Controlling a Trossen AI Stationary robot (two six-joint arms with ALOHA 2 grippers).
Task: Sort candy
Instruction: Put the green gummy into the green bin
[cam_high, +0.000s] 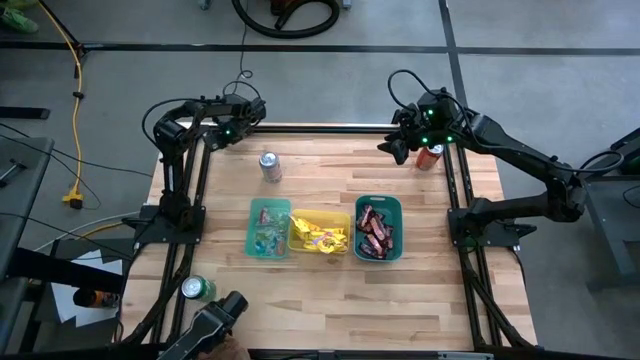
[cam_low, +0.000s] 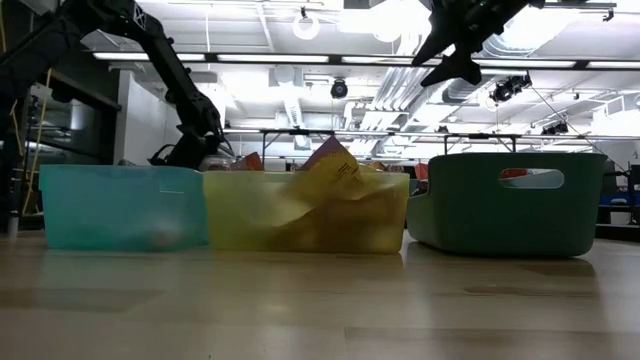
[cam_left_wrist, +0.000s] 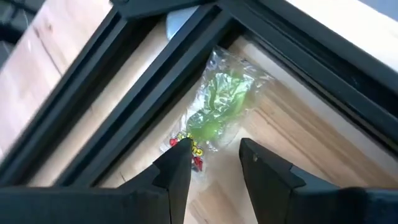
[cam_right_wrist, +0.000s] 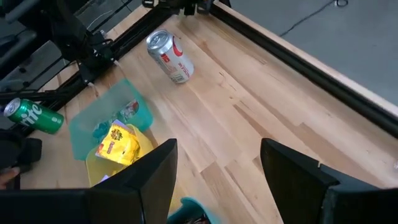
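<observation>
My left gripper (cam_left_wrist: 214, 165) hovers parted over a crinkly clear bag of green candy (cam_left_wrist: 217, 106) at the frame corner (only my wrist sees it) | right gripper (cam_right_wrist: 217, 180) agape, raised | bins (cam_high: 268, 226) hold sorted sweets.

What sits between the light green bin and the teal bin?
The yellow bin, full of yellow candy packets, stands between the light green bin and the teal bin. The high view shows it best.

Three cans (cam_high: 270, 166) — three bins (cam_high: 377, 229)
</observation>
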